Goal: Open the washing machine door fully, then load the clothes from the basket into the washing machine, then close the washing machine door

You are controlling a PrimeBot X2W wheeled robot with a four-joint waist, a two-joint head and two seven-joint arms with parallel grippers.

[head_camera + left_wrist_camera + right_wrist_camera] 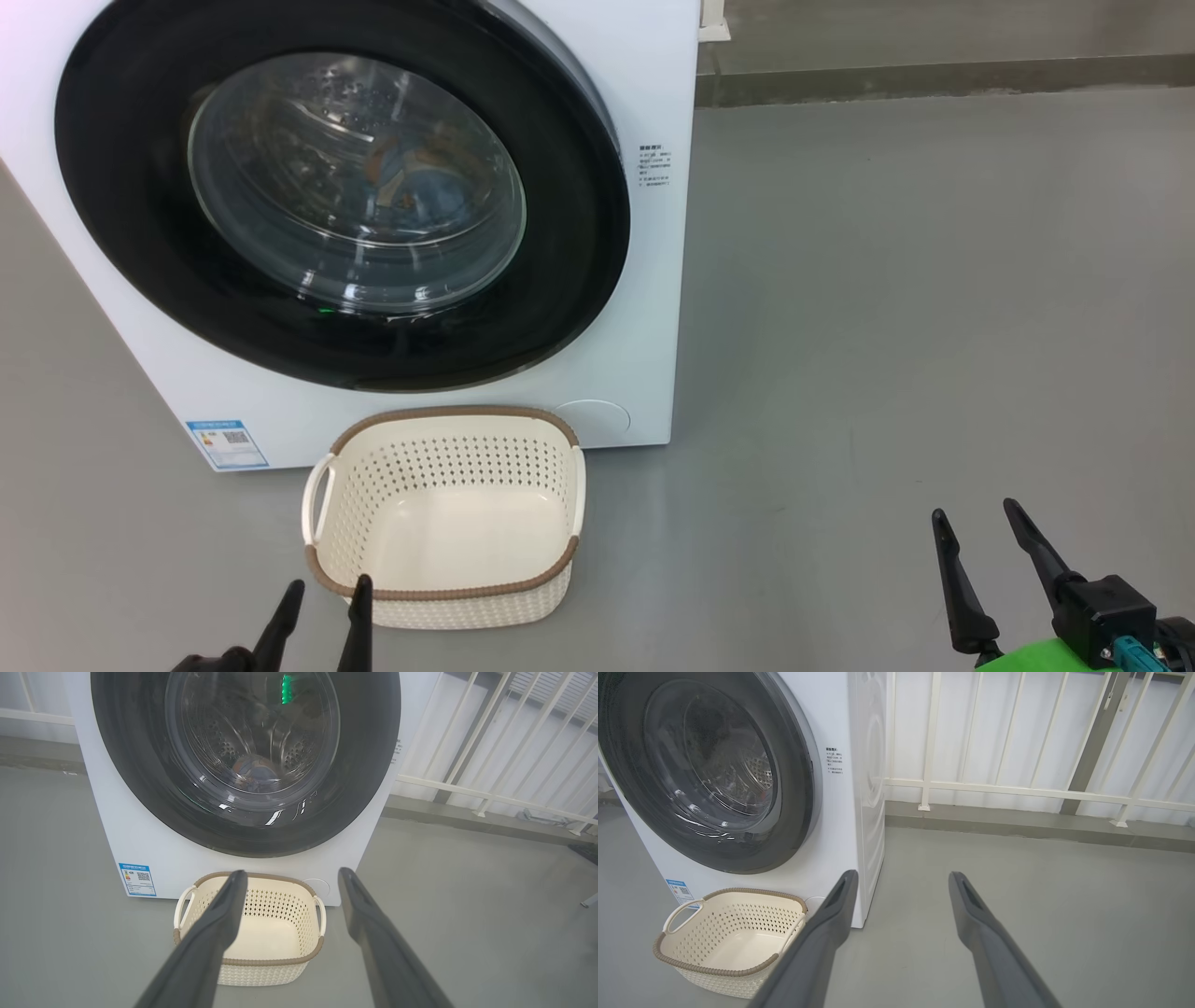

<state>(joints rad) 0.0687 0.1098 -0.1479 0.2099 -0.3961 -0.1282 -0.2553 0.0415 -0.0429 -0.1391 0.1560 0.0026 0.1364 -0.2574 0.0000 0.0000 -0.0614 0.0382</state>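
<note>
**Door shut, basket on the floor before the washer**

The washer (653,308) is seen as a big white box standing on the grey floor (887,327), with a white railing (1017,788) behind it. Its front is largely taken up by the round door (121,233), which lies shut and flush against the front. A wide glossy black rim is shown around a clear, bulging glass (355,177) in the centre. Through the glass the perforated steel drum (224,751) is made out, along with a small orange-and-blue shape (252,770) low in it; what it is cannot be told. A blue label (227,444) is stuck at the lower left corner of the front, and a round flap (593,420) is set at the lower right corner.

The basket (448,415) is placed upright on the floor just before the foot of the washer, below the door. It is cream-white and perforated, with rounded corners, a brown woven-look rim and white side handles; its smooth bottom is fully exposed.

The left gripper (330,581) is held just short of the basket's near rim, fingers spread apart, with nothing between them. The right gripper (976,509) is held over bare floor well to the right of the basket, its fingers likewise apart and gripping nothing.
</note>
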